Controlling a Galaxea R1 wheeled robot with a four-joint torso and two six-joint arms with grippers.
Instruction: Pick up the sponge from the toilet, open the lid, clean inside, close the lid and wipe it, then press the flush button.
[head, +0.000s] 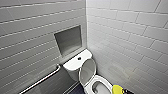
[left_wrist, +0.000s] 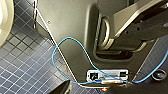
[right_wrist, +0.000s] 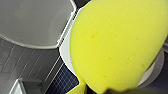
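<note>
The white toilet (head: 75, 63) stands in the tiled corner. Its oval lid (head: 87, 70) is raised and leans back toward the tank, so the bowl (head: 98, 86) is open. The round flush button (head: 79, 58) sits on the flat tank top. My right gripper (head: 124, 91) is shut on the yellow sponge (head: 117, 89), just right of the bowl's front rim. In the right wrist view the sponge (right_wrist: 117, 45) hangs over the bowl's rim (right_wrist: 65, 53), with the raised lid (right_wrist: 32, 22) beyond it. My left gripper stands wide open.
A metal grab bar (head: 42, 80) slants along the left wall. A recessed niche (head: 68, 40) sits above the tank. The tiled right wall (head: 130, 45) is close beside the toilet. The floor is dark square tiles (left_wrist: 22, 65), with a blue cable (left_wrist: 75, 42) on my own body.
</note>
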